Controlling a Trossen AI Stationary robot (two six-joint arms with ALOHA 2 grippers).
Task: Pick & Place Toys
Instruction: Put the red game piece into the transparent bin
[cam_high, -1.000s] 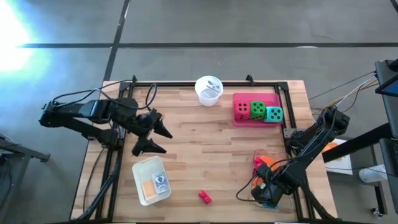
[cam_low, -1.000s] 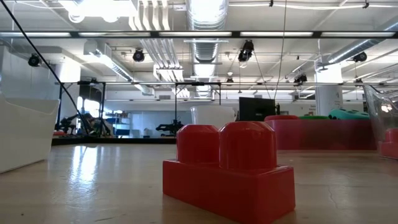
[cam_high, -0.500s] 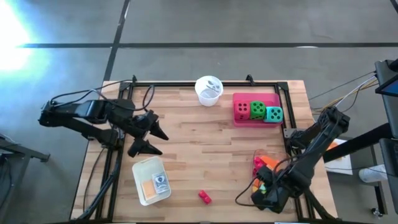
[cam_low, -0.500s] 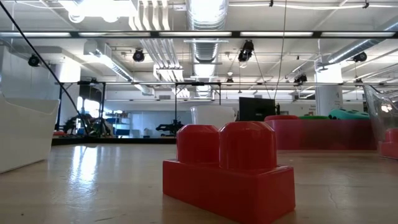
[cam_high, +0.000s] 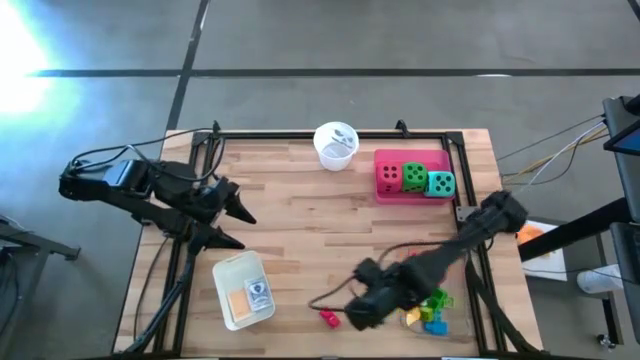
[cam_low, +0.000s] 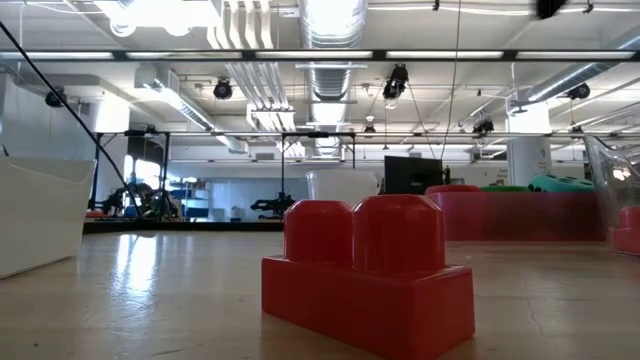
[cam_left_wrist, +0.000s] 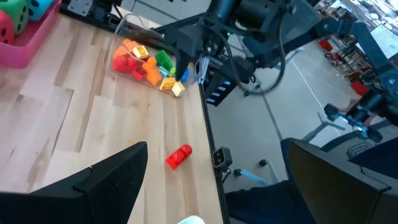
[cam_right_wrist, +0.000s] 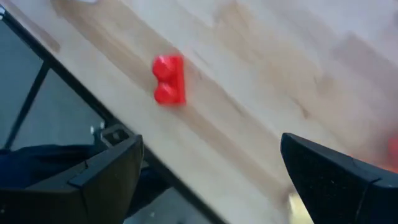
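A red two-stud brick (cam_high: 328, 318) stands on its flat underside on the wooden table, close to the near edge; it fills the foreground of the low view (cam_low: 370, 275). My right gripper (cam_high: 358, 310) hangs open just right of it and above it, touching nothing; its wrist view shows the brick (cam_right_wrist: 169, 79) ahead of the fingers. Several bright bricks (cam_high: 430, 305) lie in a clear tray at the near right. Red, green and teal dice (cam_high: 413, 177) sit in a pink tray (cam_high: 400, 195). My left gripper (cam_high: 243, 230) waits open at the left.
A white tray (cam_high: 228, 300) holding small cards (cam_high: 258, 291) lies at the near left. A white cup (cam_high: 335, 145) stands at the far edge. A black frame (cam_high: 300, 135) runs round the table. Bare wood lies mid-table between the trays.
My right gripper has risen from the clear tray at the near right and swung toward the table's left along the near edge, ending beside the red brick; the tray's bricks now show. My left gripper has drawn back a little toward the left edge. Both stay open.
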